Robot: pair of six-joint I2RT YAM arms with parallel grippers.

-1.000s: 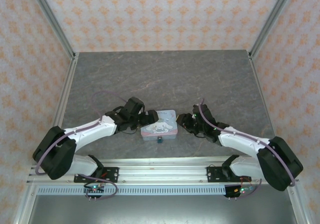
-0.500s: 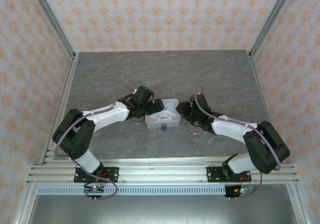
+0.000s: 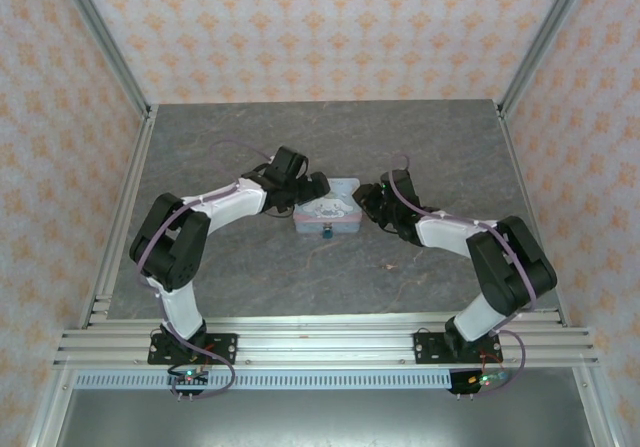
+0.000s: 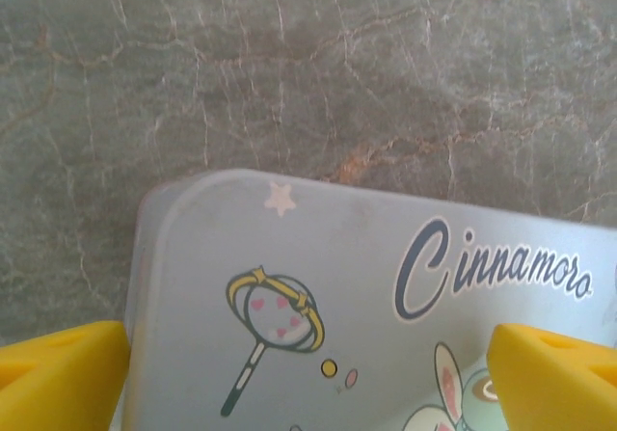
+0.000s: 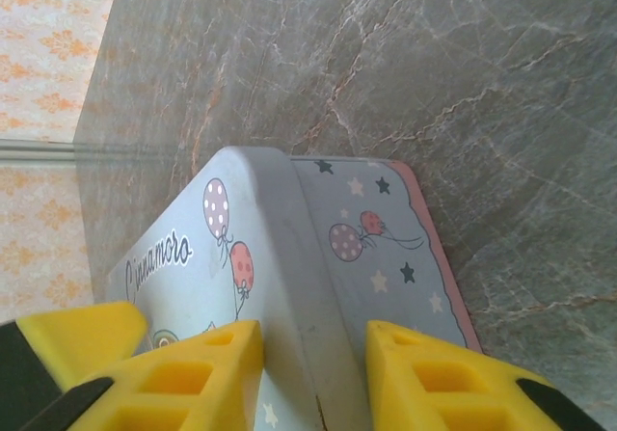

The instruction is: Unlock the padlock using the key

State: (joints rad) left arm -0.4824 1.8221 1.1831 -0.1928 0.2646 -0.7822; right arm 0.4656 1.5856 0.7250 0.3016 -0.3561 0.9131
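The padlock (image 3: 326, 234) is a tiny dark teal block hanging at the near side wall of a pale blue cartoon tin (image 3: 330, 213). The key is hidden. My left gripper (image 3: 317, 191) is wide open at the tin's left end. In the left wrist view one yellow fingertip (image 4: 60, 373) sits beside the tin's (image 4: 337, 277) left edge and the other is over the lid. My right gripper (image 3: 368, 207) stands partly open astride the tin's right top edge (image 5: 289, 257). One of its fingers (image 5: 183, 373) is over the lid and the other is beside the end wall.
The tin rests on a grey marbled tabletop (image 3: 330, 147). Metal posts and patterned walls enclose the left, right and far sides. An aluminium rail (image 3: 320, 342) carrying both arm bases runs along the near edge. Bare tabletop lies beyond the tin.
Both arms have stretched away from their bases. The tin, with the padlock on it, has shifted from near the rail toward the table's middle, tilting on the way.
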